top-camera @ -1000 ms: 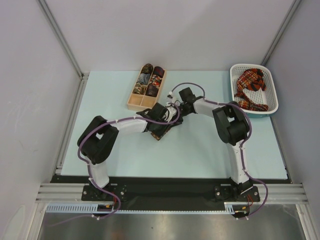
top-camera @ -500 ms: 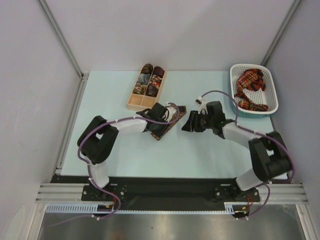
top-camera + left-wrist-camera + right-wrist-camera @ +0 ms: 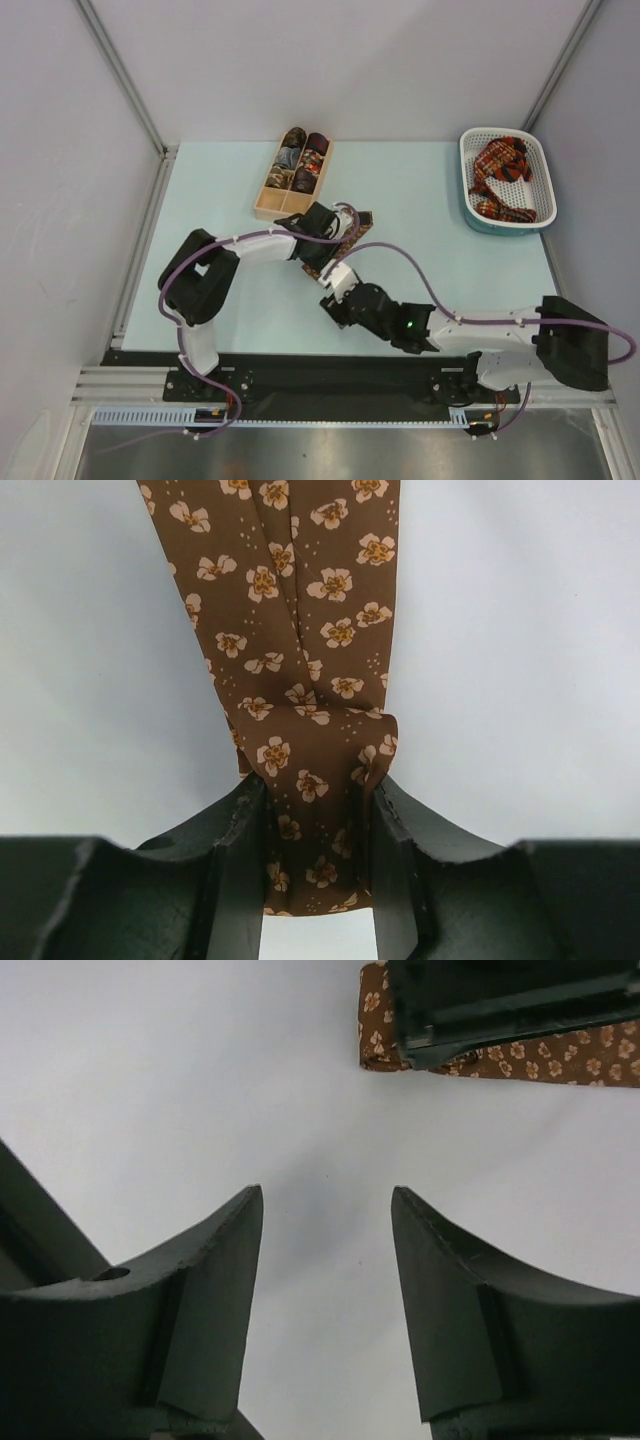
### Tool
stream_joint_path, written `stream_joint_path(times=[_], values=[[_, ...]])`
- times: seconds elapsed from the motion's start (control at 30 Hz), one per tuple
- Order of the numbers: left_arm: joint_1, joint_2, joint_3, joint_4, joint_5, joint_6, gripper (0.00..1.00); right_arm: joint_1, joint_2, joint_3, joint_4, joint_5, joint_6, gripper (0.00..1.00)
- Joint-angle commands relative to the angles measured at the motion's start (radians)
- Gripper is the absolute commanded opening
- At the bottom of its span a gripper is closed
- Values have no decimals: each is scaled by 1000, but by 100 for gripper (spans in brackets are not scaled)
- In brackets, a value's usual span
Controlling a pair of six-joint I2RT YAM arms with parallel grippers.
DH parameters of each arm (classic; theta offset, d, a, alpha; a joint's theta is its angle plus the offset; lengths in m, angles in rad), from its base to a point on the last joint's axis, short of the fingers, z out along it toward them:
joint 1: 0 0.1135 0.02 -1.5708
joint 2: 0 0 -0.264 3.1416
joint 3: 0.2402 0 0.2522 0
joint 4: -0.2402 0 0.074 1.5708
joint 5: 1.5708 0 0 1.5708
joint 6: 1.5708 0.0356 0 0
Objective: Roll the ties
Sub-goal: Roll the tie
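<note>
Left gripper (image 3: 318,785): my jaws pinch the folded end of the brown tie (image 3: 300,610).
Right gripper (image 3: 327,1200): my jaws are spread and hold nothing, low over the bare table (image 3: 220,180), near the tie's end but not touching it.
Brown tie: lies flat on the table, stretching away from my left fingers, just beside the wooden box (image 3: 262,209).
Rolled ties (image 3: 300,160): sit in the box compartments.
Red plaid ties (image 3: 500,175): heaped in the white basket (image 3: 464,170), well apart.

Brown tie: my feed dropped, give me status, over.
Left tool shut on brown tie, folded end pinched. Right tool open, empty, above table, short of the tie. Nothing in the way.
</note>
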Motion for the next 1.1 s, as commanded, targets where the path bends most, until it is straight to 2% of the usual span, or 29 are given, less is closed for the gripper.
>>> stream_joint_path(times=[0.0, 0.17, 0.3, 0.33, 0.5, 0.6, 0.83, 1.07], values=[[1, 50, 3, -119, 42, -39, 42, 103, 151, 112, -9, 297, -174, 59], [2, 82, 35, -174, 52, -51, 43, 182, 374, 322, -119, 384, -265, 56], [1, 122, 96, -260, 62, -72, 41, 175, 518, 459, -181, 421, -289, 55], [1, 120, 107, -271, 65, -77, 41, 170, 576, 494, -245, 441, -283, 55], [1, 126, 142, -352, 86, -85, 41, 146, 756, 707, -397, 602, -265, 61], [1, 152, 177, -392, 77, -83, 41, 129, 851, 794, -458, 645, -257, 63], [1, 189, 208, -455, 72, -82, 41, 98, 1006, 934, -598, 697, -251, 60], [1, 220, 250, -498, 79, -72, 41, 90, 1053, 939, -581, 723, -301, 62]])
